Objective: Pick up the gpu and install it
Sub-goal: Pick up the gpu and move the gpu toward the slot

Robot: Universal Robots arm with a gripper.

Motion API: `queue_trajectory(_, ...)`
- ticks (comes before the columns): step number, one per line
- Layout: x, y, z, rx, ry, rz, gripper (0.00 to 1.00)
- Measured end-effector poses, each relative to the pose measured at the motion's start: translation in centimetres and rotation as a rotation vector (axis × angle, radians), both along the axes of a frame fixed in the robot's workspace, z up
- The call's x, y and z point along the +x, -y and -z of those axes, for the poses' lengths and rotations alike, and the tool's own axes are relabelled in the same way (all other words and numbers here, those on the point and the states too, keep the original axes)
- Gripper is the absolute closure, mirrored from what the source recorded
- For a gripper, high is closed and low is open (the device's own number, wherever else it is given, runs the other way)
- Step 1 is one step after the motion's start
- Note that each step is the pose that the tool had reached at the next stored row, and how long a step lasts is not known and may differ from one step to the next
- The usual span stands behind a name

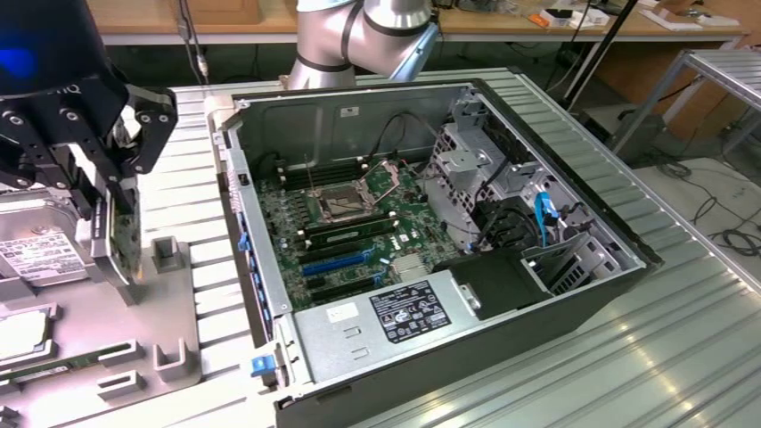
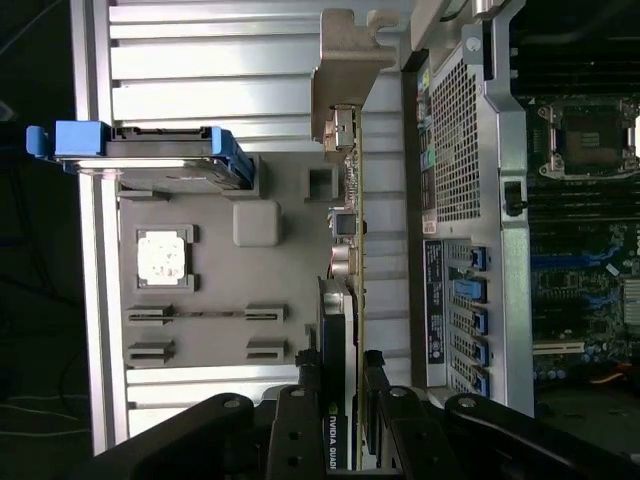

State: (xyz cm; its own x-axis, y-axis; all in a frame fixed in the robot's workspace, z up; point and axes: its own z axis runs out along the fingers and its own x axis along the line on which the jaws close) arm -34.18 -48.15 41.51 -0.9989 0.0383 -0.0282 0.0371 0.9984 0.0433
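Note:
The gpu (image 1: pixel 118 248) stands on edge over the grey fixture tray (image 1: pixel 178 294) at the exterior view's left, to the left of the open computer case (image 1: pixel 476 267). My black gripper (image 1: pixel 105 192) is shut on its upper edge. In the wrist view the gpu (image 2: pixel 353 240) appears edge-on as a thin green board with a black face, its silver end bracket (image 2: pixel 345 60) at the far end. My gripper (image 2: pixel 340 400) clamps it between two fingers (image 2: pixel 298 405). Whether the card's lower edge still touches the tray I cannot tell.
The case lies open with its motherboard (image 1: pixel 345 205) and blue expansion slots (image 1: pixel 337 261) exposed. On the tray lie a silver hard drive (image 1: pixel 36 254) with a white label, a processor chip (image 2: pixel 162 255) and a memory stick (image 1: pixel 53 366). The arm's base (image 1: pixel 356 36) stands behind the case.

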Motion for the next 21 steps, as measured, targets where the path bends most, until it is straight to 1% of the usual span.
queue_trajectory(4,0.0,0.00,-0.61,0.0000,0.0000,0.000,0.73)
queue_trajectory(15,0.0,0.00,-1.75,0.0000,0.0000,0.000,0.73)
queue_trajectory(21,0.0,0.00,-1.91,0.0000,0.0000,0.000,0.73)
